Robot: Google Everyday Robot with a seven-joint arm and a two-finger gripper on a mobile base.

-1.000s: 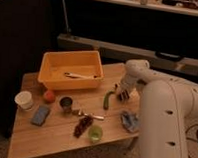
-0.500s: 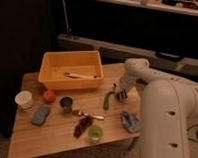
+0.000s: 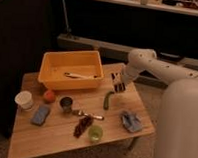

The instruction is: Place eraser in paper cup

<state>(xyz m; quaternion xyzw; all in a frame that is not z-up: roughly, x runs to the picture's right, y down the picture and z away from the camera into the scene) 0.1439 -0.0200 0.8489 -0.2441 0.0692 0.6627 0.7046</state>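
Note:
The white paper cup (image 3: 24, 99) stands upright at the table's left edge. A bunch of dark red grapes lies at the front middle of the table. My gripper (image 3: 117, 85) hangs over the far right part of the table, right of the yellow bin and just above a green elongated thing (image 3: 108, 100). It is well away from both the cup and the grapes. Nothing clearly shows between its fingers.
A yellow bin (image 3: 51, 79) with a utensil inside sits at the back. Near the cup are an orange ball (image 3: 49, 96), a blue-grey pad (image 3: 40, 114) and a dark metal cup (image 3: 66, 104). A translucent green cup (image 3: 95, 133) and a blue crumpled thing (image 3: 131, 121) lie in front.
The gripper has risen, staying over the far right of the table. The objects on the table have not moved.

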